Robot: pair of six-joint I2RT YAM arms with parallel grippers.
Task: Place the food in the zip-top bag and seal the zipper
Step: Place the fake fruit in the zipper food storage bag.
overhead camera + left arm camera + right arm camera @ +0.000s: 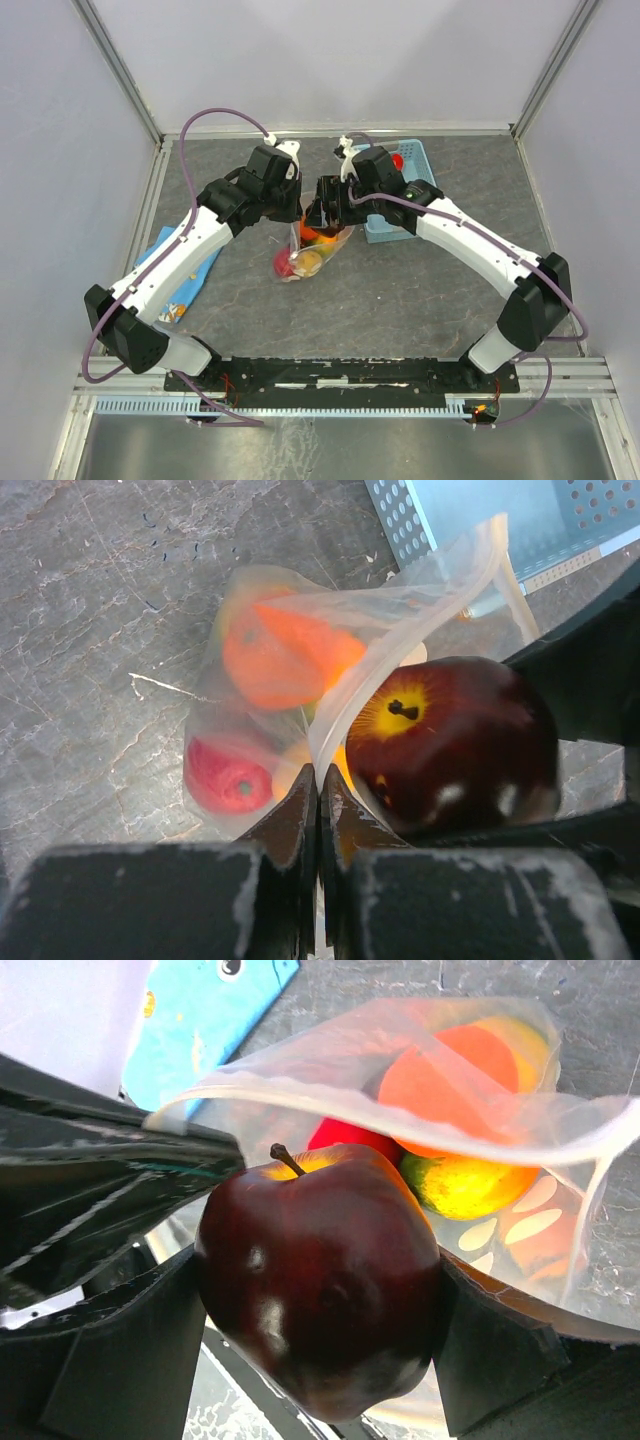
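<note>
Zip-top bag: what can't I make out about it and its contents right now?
- Left wrist view: the zipper disappears into the shut left gripper; how much is pinched is unclear.
- Right wrist view: the apple in the right gripper blocks the bag; food inside cannot be counted.
- Top view: both grippers cover the bag's mouth.
- Left wrist view: the basket is cut off by the top edge.

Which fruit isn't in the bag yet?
The dark maroon apple, held by the right gripper at the mouth of the bag. The orange fruit, the red one and the yellow-green one already sit inside it.
</note>
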